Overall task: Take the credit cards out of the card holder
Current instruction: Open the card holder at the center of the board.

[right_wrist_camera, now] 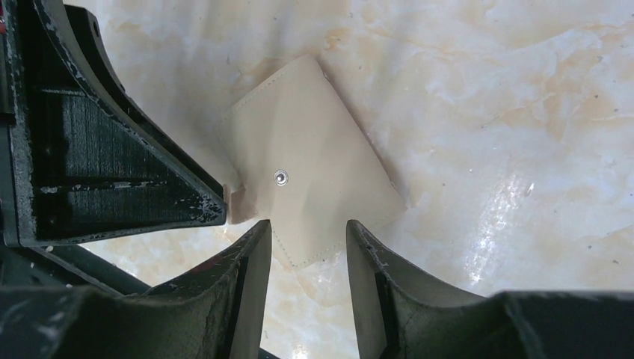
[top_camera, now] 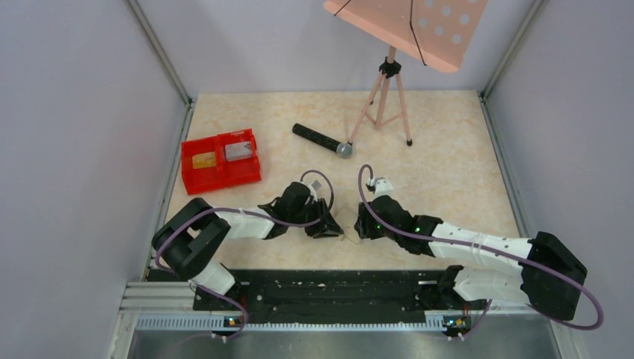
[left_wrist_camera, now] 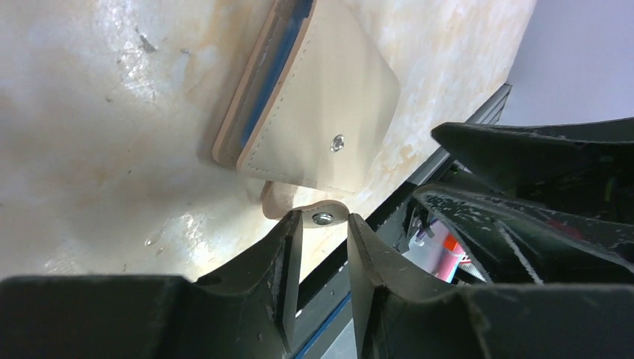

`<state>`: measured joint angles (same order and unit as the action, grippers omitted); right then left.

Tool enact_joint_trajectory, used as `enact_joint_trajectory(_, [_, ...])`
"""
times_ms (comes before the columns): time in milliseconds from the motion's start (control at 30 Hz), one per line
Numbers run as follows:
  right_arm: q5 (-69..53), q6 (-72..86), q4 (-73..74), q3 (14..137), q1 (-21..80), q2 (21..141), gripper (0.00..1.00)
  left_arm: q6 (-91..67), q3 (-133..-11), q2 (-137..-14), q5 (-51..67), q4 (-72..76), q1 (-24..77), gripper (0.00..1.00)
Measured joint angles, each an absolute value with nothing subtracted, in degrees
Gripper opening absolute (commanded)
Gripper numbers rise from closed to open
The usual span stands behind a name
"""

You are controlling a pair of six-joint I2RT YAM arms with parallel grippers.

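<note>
Closest in: my right claw (right_wrist_camera: 306,226), jaws apart, astride one corner of the card holder (right_wrist_camera: 306,149). Holder is cream outside, folded, flat on the tabletop (top_camera: 448,149) near its front edge. My left claw (left_wrist_camera: 323,218) has its jaws narrowly apart at the snap tab (left_wrist_camera: 330,209); pinching or not, I cannot tell. Tabletop is cream marble pattern, glossy, scuffed. Grey walls (top_camera: 75,149) on three sides. Red tray (top_camera: 220,176) at left holds a gold card (top_camera: 203,160) and a grey card (top_camera: 238,152), one per compartment. Microphone (top_camera: 321,140) and tripod (top_camera: 385,97) lie beyond.

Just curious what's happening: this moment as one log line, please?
card holder closed | left gripper at snap tab, grip unclear | right gripper open at corner | gold card, grey card in red tray
</note>
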<state>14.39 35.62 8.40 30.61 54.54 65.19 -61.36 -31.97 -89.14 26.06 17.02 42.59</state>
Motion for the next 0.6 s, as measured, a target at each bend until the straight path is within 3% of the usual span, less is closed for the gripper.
enact_joint_trajectory(400, [15.42, 35.62, 9.87, 30.39, 53.71, 61.87, 0.43, -56.49, -35.7, -84.86, 19.35, 3.92, 44.34, 0.34])
enact_joint_trajectory(600, [16.29, 35.66, 10.09, 29.3, 53.69, 59.86, 0.43, -55.61, -36.73, -84.62, 16.8, 0.8, 45.21, 0.43])
